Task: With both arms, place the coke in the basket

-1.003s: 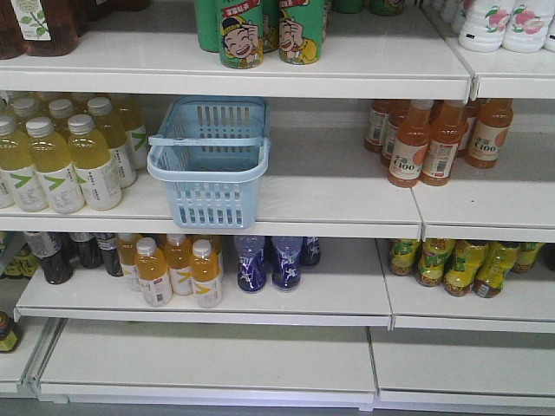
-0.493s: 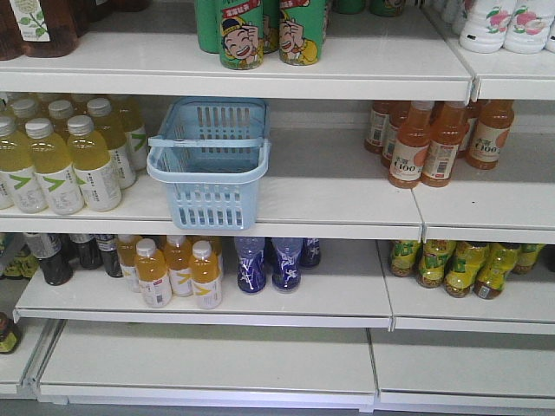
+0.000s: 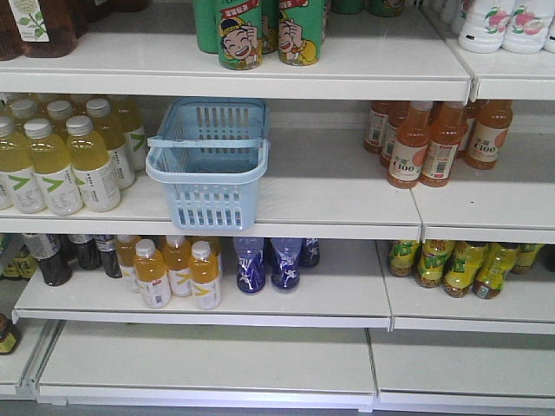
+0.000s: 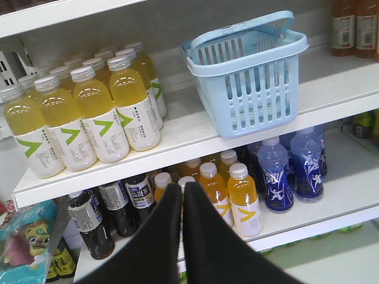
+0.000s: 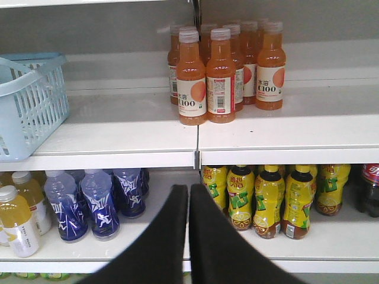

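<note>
The light blue basket [image 3: 208, 204] stands empty on the middle shelf, one handle lying on the front rim and the other standing up at the back; it also shows in the left wrist view [image 4: 254, 100] and at the left edge of the right wrist view [image 5: 29, 112]. A dark coke [image 5: 371, 189] with a red label stands on the lower shelf, cut off by the right edge of the frame. My left gripper [image 4: 182, 188] is shut and empty, low in front of the lower shelf. My right gripper [image 5: 189, 188] is shut and empty too, well left of the coke. Neither arm shows in the front view.
Yellow drinks [image 3: 61, 160] stand left of the basket and orange C100 bottles [image 5: 219, 77] to its right. The lower shelf holds dark black-and-white-labelled bottles [image 4: 112, 207], orange drinks [image 4: 237, 195], blue bottles [image 5: 100, 201] and lemon tea bottles [image 5: 269, 198].
The front view has shifted by a few pixels. Nothing on the shelves has moved.
</note>
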Motion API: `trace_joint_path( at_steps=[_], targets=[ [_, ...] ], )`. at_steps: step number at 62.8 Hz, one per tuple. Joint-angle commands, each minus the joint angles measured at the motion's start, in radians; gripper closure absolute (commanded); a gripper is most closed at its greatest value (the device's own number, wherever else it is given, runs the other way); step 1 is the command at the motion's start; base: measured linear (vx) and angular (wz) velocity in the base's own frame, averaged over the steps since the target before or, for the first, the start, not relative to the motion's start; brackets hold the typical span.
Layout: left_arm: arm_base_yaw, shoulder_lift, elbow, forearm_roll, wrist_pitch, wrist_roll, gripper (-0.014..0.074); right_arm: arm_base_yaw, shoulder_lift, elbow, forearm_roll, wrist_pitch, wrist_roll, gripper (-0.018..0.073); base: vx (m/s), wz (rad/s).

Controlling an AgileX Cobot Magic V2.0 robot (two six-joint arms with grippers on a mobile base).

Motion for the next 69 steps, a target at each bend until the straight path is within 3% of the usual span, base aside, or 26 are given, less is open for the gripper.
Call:
trace_joint_path(
  at_steps=[1, 69],
  targets=[
    [-0.003, -0.020, -0.001, -0.011, -0.072, -0.010, 0.0603, -0.004, -0.018, 0.009, -0.010, -0.073, -0.008, 0.0564, 0.00, -0.01],
    [-0.003, -0.020, -0.001, -0.011, -0.072, -0.010, 0.0603, -0.004, -0.018, 0.009, -0.010, -0.073, -0.008, 0.0564, 0.00, 0.00]
  ],
)
